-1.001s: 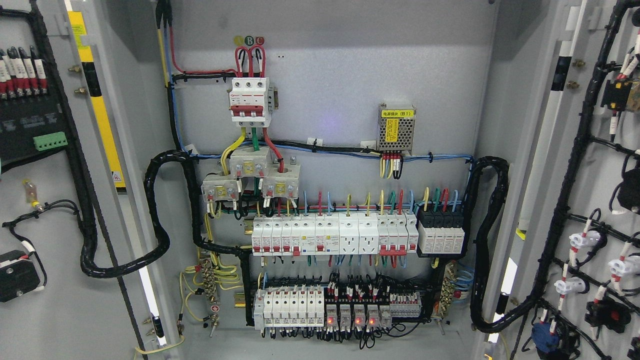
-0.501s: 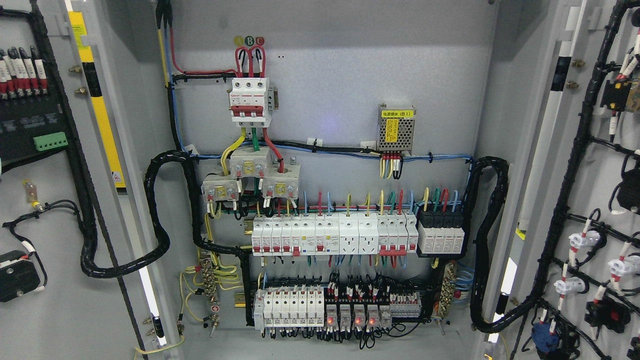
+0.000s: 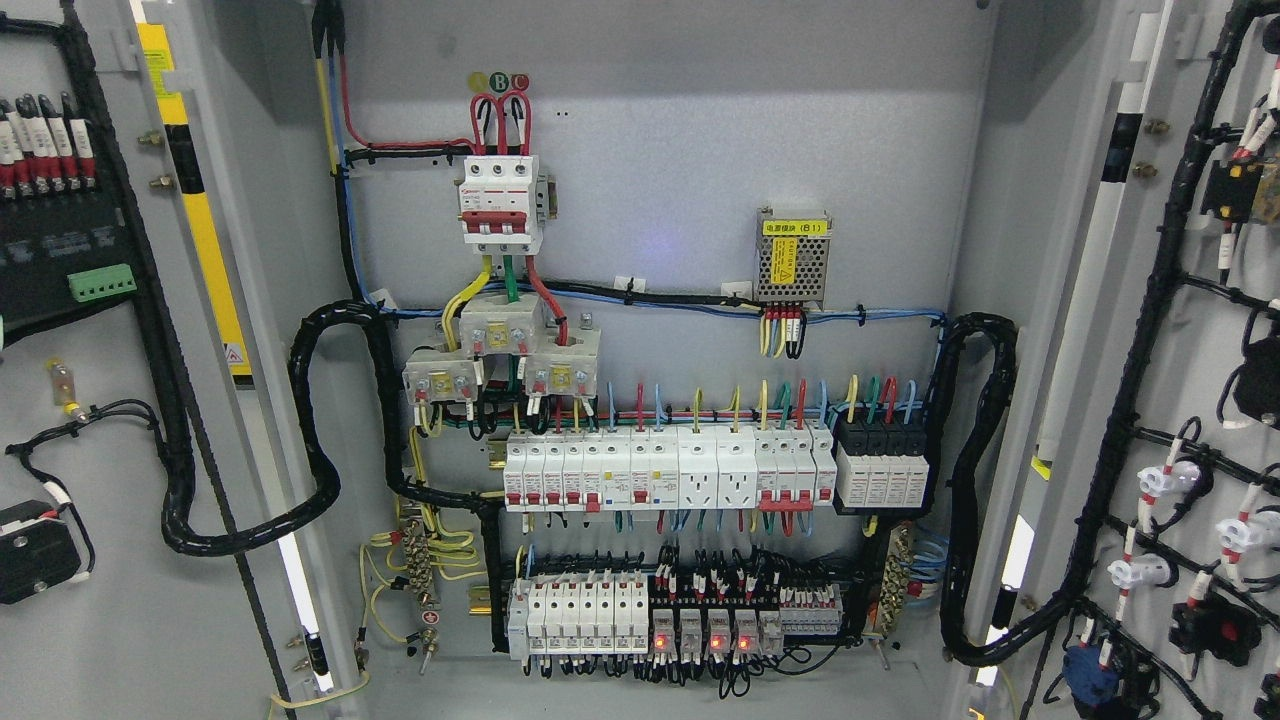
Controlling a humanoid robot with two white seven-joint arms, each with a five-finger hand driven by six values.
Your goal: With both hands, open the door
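**Both cabinet doors stand wide open, no robot hand in sight**

Neither the left hand nor the right hand shows anywhere in the head view, so whether their fingers are apart or together cannot be told.

The left door (image 3: 110, 620) is swung fully outward at the picture's left edge, its inner face turned toward the camera. On it sit a green terminal block (image 3: 101, 282), a row of red-and-white tipped wires near the top, and a small black box at the lower left. The right door (image 3: 1190, 330) is likewise swung out at the right edge, its inner face carrying a black wire harness (image 3: 1130, 400) that runs diagonally down it, with white and black fittings branching off.

Between the doors the grey back panel (image 3: 700, 150) of the cabinet is fully exposed. High on it sits a red-and-white main breaker (image 3: 501, 205) with red loops above it. To its right, well apart, is a small perforated metal power module (image 3: 792, 257) with a yellow label. Below the main breaker are three grey blocks, and under them a long row of white breakers (image 3: 660, 470) ending in a black unit at the right. A lower row of white modules and relays (image 3: 680, 620) shows small red lights. Thick black corrugated conduit (image 3: 310, 430) loops from the panel to the left door, and a matching loop reaches the right door.
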